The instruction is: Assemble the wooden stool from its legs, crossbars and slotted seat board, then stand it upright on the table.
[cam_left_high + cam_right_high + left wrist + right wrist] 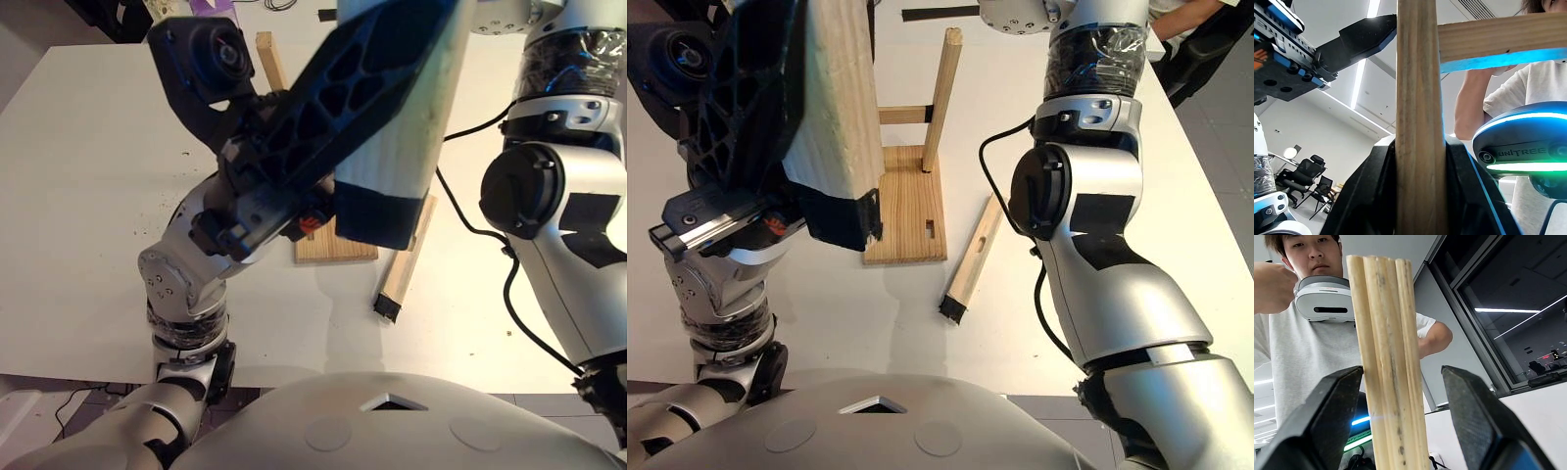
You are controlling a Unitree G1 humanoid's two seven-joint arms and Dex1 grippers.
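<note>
Leg (1419, 73) clamped in raised left tool (1420, 161); right tool (1400, 377) open, wooden piece (1383, 308) between its fingers (1469, 421).

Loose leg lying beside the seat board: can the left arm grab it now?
Probably not: the left end effector is already shut on the raised leg, though nothing covers the loose leg.

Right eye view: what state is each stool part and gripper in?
Seat board: lying flat.
Upright leg: standing in seat board.
Loose leg: lying down, unattached.
Left gripper: jaws shut on held leg.
Right gripper: jaws open.
</note>
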